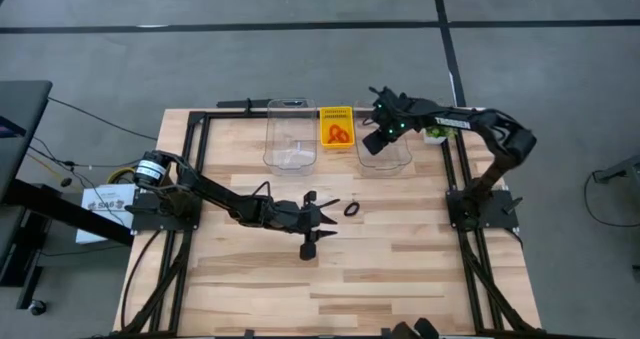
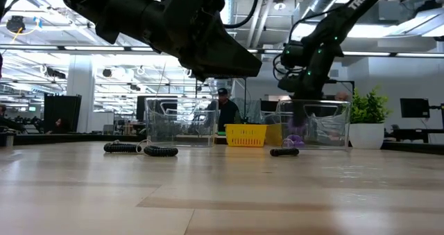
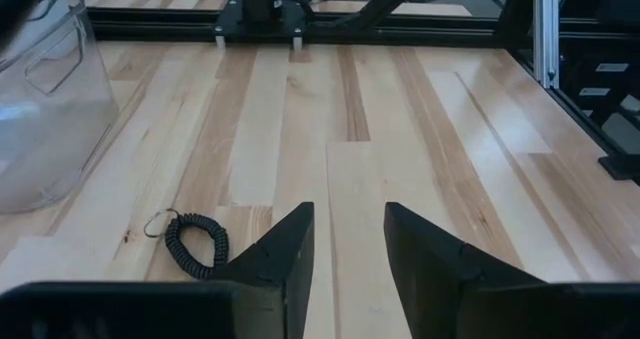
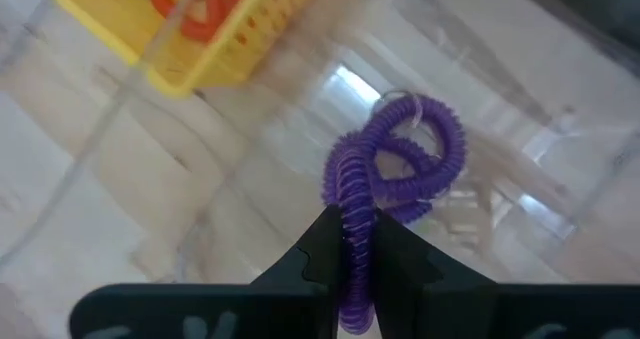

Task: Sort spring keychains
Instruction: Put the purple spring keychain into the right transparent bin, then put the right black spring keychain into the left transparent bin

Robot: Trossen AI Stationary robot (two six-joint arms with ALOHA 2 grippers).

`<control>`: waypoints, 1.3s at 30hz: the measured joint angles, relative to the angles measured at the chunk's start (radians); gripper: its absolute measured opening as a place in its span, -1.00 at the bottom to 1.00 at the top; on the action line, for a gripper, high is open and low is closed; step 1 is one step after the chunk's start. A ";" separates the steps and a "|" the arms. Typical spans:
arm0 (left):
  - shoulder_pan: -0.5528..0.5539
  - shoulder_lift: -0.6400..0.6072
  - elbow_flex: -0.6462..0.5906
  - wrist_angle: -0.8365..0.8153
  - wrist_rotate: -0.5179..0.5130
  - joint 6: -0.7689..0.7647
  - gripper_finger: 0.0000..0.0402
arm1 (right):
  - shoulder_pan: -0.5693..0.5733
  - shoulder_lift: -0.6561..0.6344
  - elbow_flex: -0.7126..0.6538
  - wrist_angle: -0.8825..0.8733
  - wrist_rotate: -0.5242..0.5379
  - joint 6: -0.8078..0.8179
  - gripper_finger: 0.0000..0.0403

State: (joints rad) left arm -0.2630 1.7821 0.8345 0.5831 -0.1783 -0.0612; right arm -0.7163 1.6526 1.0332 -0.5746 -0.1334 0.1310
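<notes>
The step in hand is a drop-off. The right hand [image 4: 348, 247] hangs over the clear plastic bin [image 1: 384, 151] at about one o'clock on the wooden bench [image 1: 400, 269], and its two dark fingers are pinched on a purple coiled spring keychain [image 4: 395, 169]; the coil runs up between the fingertips and loops out beyond them, above the bin's floor. In the low view purple shows through that bin's wall, low inside it. To its nine o'clock side stands the small yellow perforated basket [image 1: 336, 126], holding orange-red coiled keychains [image 1: 337, 133], and further toward eleven o'clock a second clear plastic bin [image 1: 290, 139], whose contents I cannot make out.

The left hand [image 1: 325, 211] waits low over the middle of the bench with its fingers parted and nothing between them. A black coiled spring keychain [image 1: 353, 209] lies flat on the wood just at its three o'clock side. The left wrist view shows a black coil [image 3: 194, 243] with a small metal ring lying just beside one of the fingertips [image 3: 290, 244], not touching. The low view shows two more dark coils on the bench nearer the left edge.

The sort looks partly done: orange-red and purple have homes, black remains out. Next, I judge, the right hand must spread its fingers fully and lift clear of the bin wall, so the springy coil does not snag and ride back out. The left hand must then centre over the black coil and descend.
</notes>
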 joint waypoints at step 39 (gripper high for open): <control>0.000 0.000 0.000 -0.029 0.000 0.000 -0.39 | 0.237 -0.474 0.078 -0.089 0.200 0.001 -0.41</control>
State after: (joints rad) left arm -0.2630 1.7817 0.8341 0.5545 -0.1783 -0.0612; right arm -0.4797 1.1785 1.1109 -0.6641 0.0665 0.1317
